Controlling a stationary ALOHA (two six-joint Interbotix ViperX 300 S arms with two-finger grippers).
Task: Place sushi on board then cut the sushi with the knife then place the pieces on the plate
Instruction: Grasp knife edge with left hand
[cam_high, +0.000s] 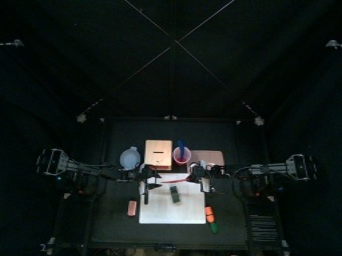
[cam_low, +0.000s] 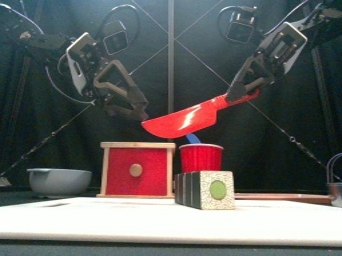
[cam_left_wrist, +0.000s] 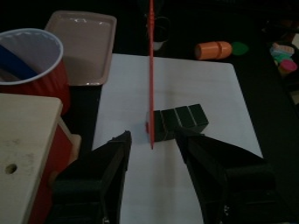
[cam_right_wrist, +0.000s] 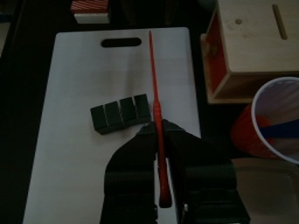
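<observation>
The dark green sushi roll (cam_low: 205, 189) lies on the white cutting board (cam_low: 160, 220), its pale end face toward the front. My right gripper (cam_low: 247, 90) is shut on the handle of the red knife (cam_low: 187, 115), which hangs tip-down at a slant in the air above the roll. In the right wrist view the blade (cam_right_wrist: 153, 87) runs just beside the sushi (cam_right_wrist: 121, 115). My left gripper (cam_low: 127, 105) is open at the blade's tip; in the left wrist view its jaws stand apart on either side of the knife (cam_left_wrist: 152, 70), over the roll (cam_left_wrist: 177, 122). The pink plate (cam_left_wrist: 79, 54) lies behind the board.
Behind the board stand the wooden box with its red drawer front (cam_low: 138, 170) and the red cup (cam_low: 201, 157) holding a blue knife. A blue-grey bowl (cam_low: 60, 181) sits at the far left. An orange toy (cam_left_wrist: 212, 50) lies off the board's edge.
</observation>
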